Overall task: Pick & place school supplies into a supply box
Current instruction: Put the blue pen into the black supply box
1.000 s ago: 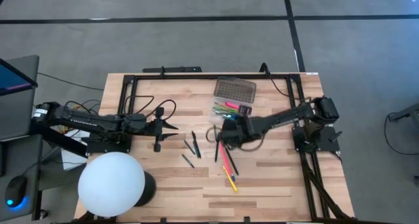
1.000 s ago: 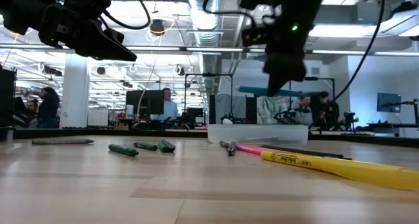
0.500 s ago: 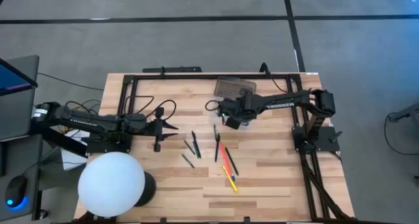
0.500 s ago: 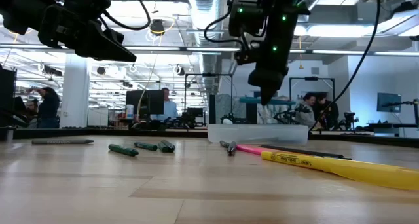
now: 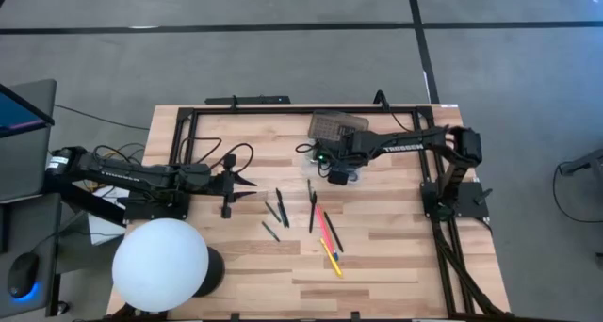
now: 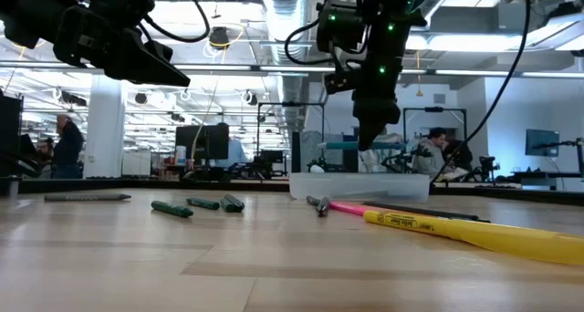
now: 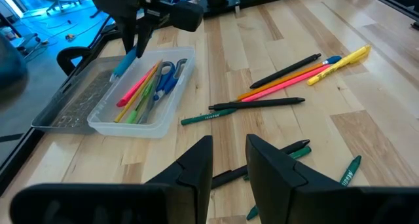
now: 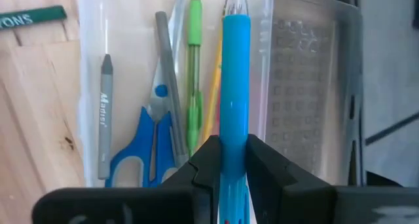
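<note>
My right gripper (image 8: pixel 234 144) (image 5: pixel 335 169) hangs over the supply box (image 7: pixel 171 105) (image 5: pixel 320 158), shut on a blue pen (image 8: pixel 236 80). The clear box stands at the table's far middle, its dotted lid (image 8: pixel 308 86) flat beside it on the far side. In the box lie blue-handled scissors (image 8: pixel 141 155), a grey pencil (image 8: pixel 105 112), a green pen (image 8: pixel 194 67) and pink and yellow ones. More school supplies lie loose on the wood: green pens (image 7: pixel 288 152), a black pen (image 7: pixel 258 104), pink, orange and yellow ones (image 7: pixel 308 70). My left gripper (image 7: pixel 229 144) (image 5: pixel 251 183) waits left of them, fingers slightly open around nothing. My right gripper pinches the blue pen's barrel (image 8: pixel 234 129) between its two fingers. They come from above, slanting steeply down, and the pen lies nearly level across them and sticks out to both sides of their tips. The pen hangs above the box's open top.
A black metal frame (image 5: pixel 283 110) runs along the table's far and right sides. A white globe lamp (image 5: pixel 160 264) stands at the near left corner. Bare wood lies near of the loose pens. People and desks show in the room beyond.
My right gripper has swung from above the loose pens toward the table's far edge, to above the supply box, turning its wrist on the way. Most of that move came early; lately it has hardly shifted.
</note>
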Robot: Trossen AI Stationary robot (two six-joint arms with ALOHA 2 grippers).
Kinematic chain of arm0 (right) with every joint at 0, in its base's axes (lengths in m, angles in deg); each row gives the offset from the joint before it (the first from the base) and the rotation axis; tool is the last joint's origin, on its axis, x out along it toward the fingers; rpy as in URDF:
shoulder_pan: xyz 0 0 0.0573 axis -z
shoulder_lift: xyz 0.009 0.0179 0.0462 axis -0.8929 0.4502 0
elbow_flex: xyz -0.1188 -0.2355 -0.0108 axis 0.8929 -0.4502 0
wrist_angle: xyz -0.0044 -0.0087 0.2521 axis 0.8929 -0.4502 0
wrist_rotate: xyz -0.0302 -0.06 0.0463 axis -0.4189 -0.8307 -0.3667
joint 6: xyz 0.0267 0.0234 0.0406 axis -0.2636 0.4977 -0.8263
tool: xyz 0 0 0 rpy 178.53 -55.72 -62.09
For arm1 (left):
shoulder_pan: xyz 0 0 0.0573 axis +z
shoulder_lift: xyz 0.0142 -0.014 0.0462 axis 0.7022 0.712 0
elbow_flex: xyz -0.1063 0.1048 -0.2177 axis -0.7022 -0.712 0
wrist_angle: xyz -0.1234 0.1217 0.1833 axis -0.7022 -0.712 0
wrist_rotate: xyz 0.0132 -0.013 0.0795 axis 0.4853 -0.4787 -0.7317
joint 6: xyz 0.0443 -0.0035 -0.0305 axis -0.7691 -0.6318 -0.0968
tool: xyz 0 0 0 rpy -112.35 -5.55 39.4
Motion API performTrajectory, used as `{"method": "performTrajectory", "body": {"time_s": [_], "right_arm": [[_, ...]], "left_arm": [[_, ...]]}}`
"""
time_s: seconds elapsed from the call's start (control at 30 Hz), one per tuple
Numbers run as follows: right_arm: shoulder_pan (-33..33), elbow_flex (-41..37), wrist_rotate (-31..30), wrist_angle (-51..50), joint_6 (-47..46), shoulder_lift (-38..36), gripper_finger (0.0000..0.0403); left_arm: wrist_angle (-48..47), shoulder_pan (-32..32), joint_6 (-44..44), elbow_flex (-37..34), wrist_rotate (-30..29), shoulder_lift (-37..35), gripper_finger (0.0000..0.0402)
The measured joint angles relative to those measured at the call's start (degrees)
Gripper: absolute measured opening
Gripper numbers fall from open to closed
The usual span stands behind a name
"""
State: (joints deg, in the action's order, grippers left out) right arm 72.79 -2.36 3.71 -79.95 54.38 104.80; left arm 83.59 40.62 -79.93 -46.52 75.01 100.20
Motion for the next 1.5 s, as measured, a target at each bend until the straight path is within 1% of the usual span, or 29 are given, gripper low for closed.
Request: {"method": "performTrajectory", "body": {"time_s": [0.2, 0.33, 0.53, 0.67, 0.73, 1.0, 1.2, 1.33, 1.5], "right_arm": [[1.9, 0.0, 2.8, 0.0, -2.2, 0.0, 0.0050], [3.0, 0.0, 3.2, -0.1, -4.8, 0.0, 0.0051], [3.7, 0.0, 5.9, 0.3, -3.6, 2.0, 0.0051], [3.7, 0.0, 5.7, 0.6, -0.2, 5.2, 0.0051], [3.7, 0.0, 5.3, 0.9, 0.0, 6.5, 0.0052], [4.5, 0.0, 5.6, 2.2, -0.4, 6.6, 0.0052], [5.2, 0.0, 5.6, 2.2, -2.7, 6.5, 0.0053], [5.6, 0.0, 5.6, 2.2, -3.5, 6.5, 0.0067], [5.6, 0.0, 5.6, 2.4, -3.5, 6.5, 0.0099]], "left_arm": [[0.0, 0.0, 0.0, 0.0, 0.0, 0.0, 0.0087], [0.0, 0.0, 0.0, 0.0, 0.0, 0.0, 0.0087], [0.0, 0.0, 0.0, 0.0, 0.0, 0.0, 0.0087], [0.0, 0.0, 0.0, 0.0, 0.0, 0.0, 0.0087], [-0.1, 0.0, 0.0, 0.0, 0.0, 0.0, 0.0087], [-0.2, 0.0, 0.0, 0.0, 0.0, 0.0, 0.0087], [-0.2, 0.0, 0.2, 0.0, 0.1, 0.0, 0.0087], [-0.2, 0.0, 0.2, 0.0, 0.1, 0.0, 0.0087], [-0.2, 0.0, 0.2, 0.0, 0.1, 0.0, 0.0087]]}}
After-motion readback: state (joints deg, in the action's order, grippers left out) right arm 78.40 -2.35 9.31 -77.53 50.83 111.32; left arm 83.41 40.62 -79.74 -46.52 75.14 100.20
